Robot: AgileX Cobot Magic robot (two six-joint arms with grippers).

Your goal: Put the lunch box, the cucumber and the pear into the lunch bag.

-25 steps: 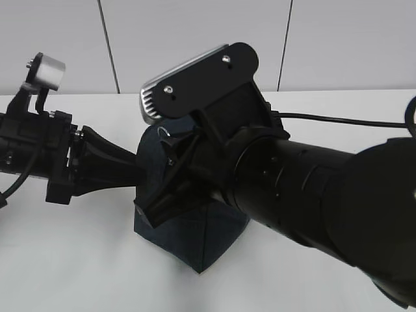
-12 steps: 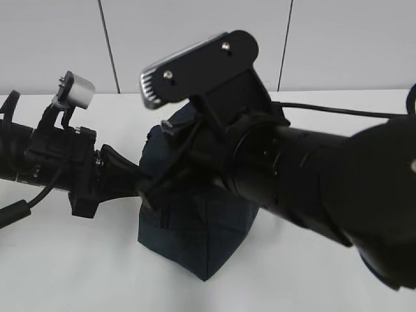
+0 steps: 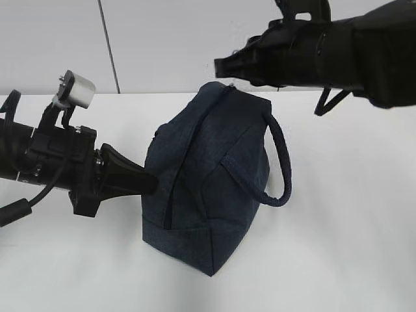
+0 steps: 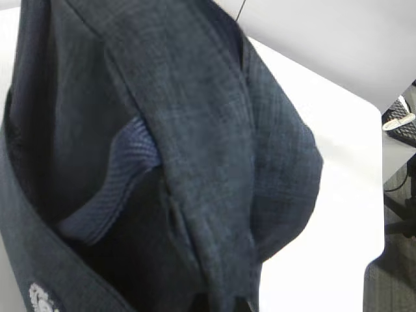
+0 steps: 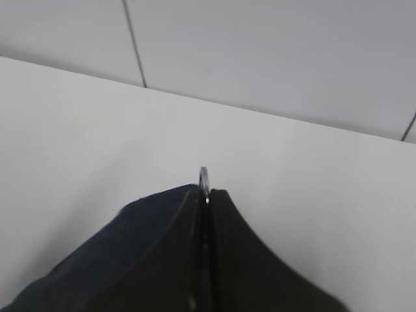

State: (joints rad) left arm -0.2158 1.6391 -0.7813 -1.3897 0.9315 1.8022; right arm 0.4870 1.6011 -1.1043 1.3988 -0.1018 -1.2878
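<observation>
The navy lunch bag [image 3: 208, 169] stands on the white table, its loop handle [image 3: 281, 162] hanging on the right side. My left gripper [image 3: 151, 184] is shut on a fold of the bag's left side; in the left wrist view the fabric [image 4: 195, 130] runs down into the jaws at the bottom edge. My right gripper [image 3: 220, 65] is just above the bag's top peak. In the right wrist view its jaws are shut [image 5: 205, 195] on the metal zip pull [image 5: 204, 177], whose ring sticks out past the tips. The lunch box, cucumber and pear are out of view.
The white table [image 3: 338, 247] spreads around the bag, with a pale panelled wall [image 3: 162, 39] behind. In the left wrist view the table's edge [image 4: 380, 195] runs at the right, with floor and equipment beyond.
My right arm has lifted up and back to the upper right, uncovering the bag. The bag's top now stands taller under it. My left gripper has closed on the bag.
</observation>
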